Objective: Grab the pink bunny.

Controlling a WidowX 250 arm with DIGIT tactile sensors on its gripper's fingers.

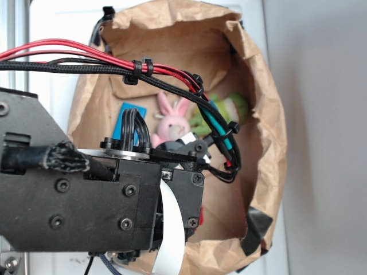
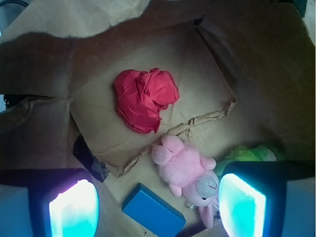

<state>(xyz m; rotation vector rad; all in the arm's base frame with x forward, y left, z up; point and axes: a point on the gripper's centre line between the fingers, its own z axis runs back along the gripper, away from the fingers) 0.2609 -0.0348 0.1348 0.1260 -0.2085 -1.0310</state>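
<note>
A brown paper bag (image 1: pixel 261 143) is seen from above in the exterior view, its mouth spread wide and its walls crumpled. The arm (image 1: pixel 74 200) fills the lower left of that view, with red and black cables (image 1: pixel 86 54) tied in a bundle and run across the bag's opening.

The bunny (image 2: pixel 185 170) is found on the bag's floor. In the wrist view it lies on its side, its pale face (image 2: pixel 206 188) turned toward the right finger (image 2: pixel 242 207) and one ear (image 2: pixel 208 216) stretched toward the bottom edge. In the exterior view its two pink ears (image 1: pixel 172 105) and face are seen just above the arm's wrist.

The gripper (image 2: pixel 158 207) is held wide open above the bag floor, and nothing is gripped. Its two fingers appear at the lower corners of the wrist view, their pads glowing pale cyan. The bunny's head is seen just beside the right finger; whether they touch cannot be told. The left finger (image 2: pixel 74 210) is well apart from the bunny.

A blue block (image 2: pixel 154 211) lies between the fingers, just beside the bunny. A red crumpled lump (image 2: pixel 143 98) rests farther off on the bag floor. A green and yellow plush (image 2: pixel 249 154) is partly hidden behind the right finger, close by the bunny.
</note>
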